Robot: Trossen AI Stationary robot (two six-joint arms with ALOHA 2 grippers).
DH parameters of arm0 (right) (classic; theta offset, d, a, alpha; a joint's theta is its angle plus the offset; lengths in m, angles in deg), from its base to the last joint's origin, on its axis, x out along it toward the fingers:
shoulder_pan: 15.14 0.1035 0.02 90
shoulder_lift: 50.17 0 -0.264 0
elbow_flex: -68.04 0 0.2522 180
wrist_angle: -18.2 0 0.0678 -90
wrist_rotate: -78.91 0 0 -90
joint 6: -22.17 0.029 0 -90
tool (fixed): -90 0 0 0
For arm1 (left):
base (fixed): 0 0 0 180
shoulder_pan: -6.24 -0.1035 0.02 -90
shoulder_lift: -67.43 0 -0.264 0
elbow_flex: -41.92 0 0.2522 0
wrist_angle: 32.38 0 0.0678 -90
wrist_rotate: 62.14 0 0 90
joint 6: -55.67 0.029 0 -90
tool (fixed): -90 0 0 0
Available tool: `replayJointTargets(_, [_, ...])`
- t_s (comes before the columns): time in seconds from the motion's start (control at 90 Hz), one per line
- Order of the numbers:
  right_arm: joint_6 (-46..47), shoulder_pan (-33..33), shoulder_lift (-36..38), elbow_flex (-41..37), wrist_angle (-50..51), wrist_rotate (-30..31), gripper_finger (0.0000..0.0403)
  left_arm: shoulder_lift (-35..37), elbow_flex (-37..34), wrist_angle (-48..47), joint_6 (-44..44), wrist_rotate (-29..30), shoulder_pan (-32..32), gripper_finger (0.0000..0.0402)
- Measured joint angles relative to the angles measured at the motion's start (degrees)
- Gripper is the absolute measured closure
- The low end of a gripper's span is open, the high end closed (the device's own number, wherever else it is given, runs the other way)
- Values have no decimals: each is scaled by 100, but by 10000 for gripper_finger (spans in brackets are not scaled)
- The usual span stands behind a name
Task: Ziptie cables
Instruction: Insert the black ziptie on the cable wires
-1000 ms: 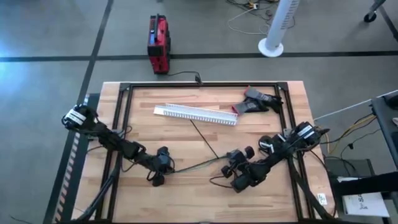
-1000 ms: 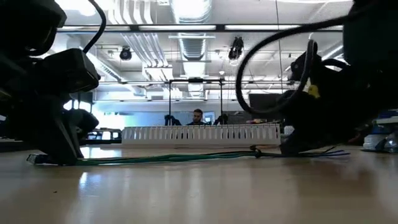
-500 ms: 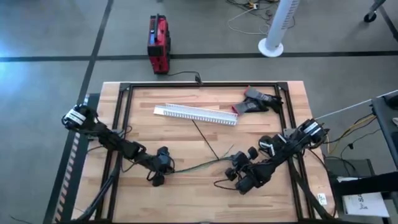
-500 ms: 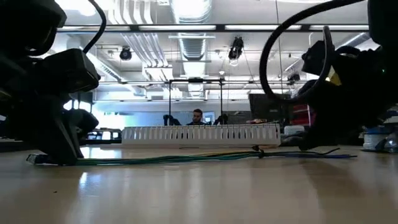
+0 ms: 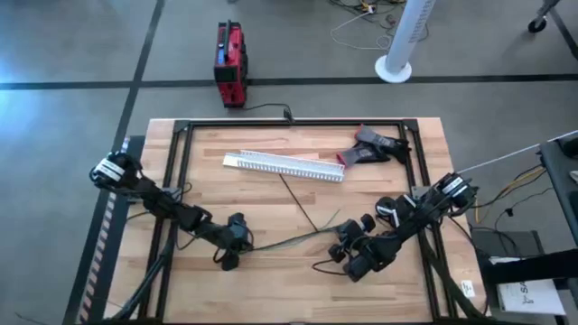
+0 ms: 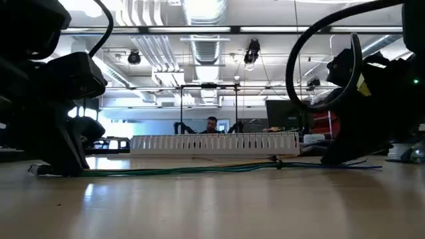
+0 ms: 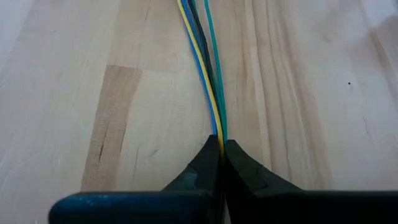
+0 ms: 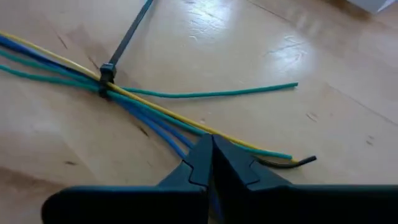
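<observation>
Left hand (image 7: pixel 220 147) pinching cables (image 7: pixel 208 74), ends hidden

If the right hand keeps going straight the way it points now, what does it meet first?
Probably the cables just ahead of the right hand; depth is hard to judge.

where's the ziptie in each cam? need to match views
High view: ziptie, a thin dark strip running from near the white channel down to the cables.
Low view: only its small dark knot on the cables, in front of the channel.
Left wrist view: not in it; only cables.
Right wrist view: ziptie looped around the cables, tail running away.
Shared landmark: the cables.
</observation>
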Motion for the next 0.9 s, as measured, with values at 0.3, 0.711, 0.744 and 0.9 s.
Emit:
replayJointTargets(0.3, [-16, 27, 349, -21, 696, -518, 403, 0, 1, -4, -4, -1, 0, 402])
replayJointTargets(0.711, [-997, -272, 203, -6, -863, 23, 403, 0, 0, 9, 2, -2, 0, 402])
replayJointTargets(0.744, [-1029, -330, 126, -4, -937, -82, 403, 0, 0, 9, 2, -1, 0, 402])
replayJointTargets(0.9, [-1000, -400, 38, 15, -802, -177, 403, 0, 0, 11, 4, -1, 0, 402])
